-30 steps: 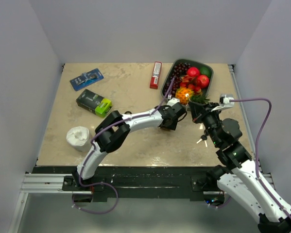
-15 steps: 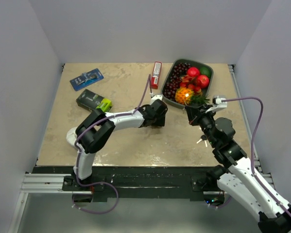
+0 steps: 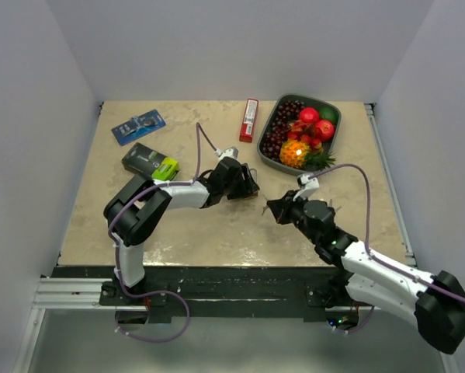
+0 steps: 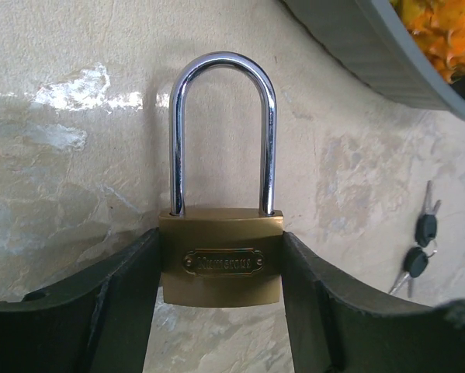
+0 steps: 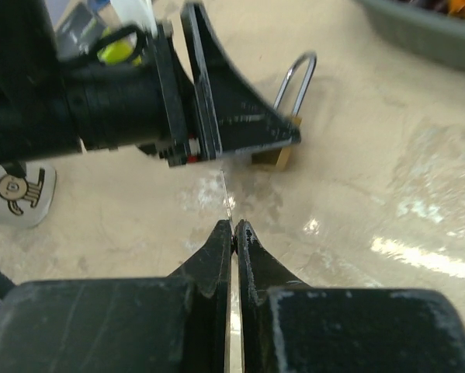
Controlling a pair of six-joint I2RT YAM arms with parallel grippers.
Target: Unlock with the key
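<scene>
Left gripper (image 4: 221, 272) is clamped on the brass padlock (image 4: 220, 256) by its sides, with the shackle (image 4: 223, 62) seated in the body (so locked). It's down by the tabletop (image 3: 216, 225), around 7 o'clock from the fruit tray (image 4: 348, 43). Right gripper (image 5: 234, 231) sits at the lock's 4 o'clock, pinched tight on a thin key (image 5: 226, 194) pointing toward it. Two spare keys (image 4: 413, 262) lie on the table nearby.

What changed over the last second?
The left gripper, shut on the padlock, drew back leftward from the fruit tray. The right gripper, pinching what looks like the key, swung left toward it. The fruit tray, red packet and green box stayed put.
</scene>
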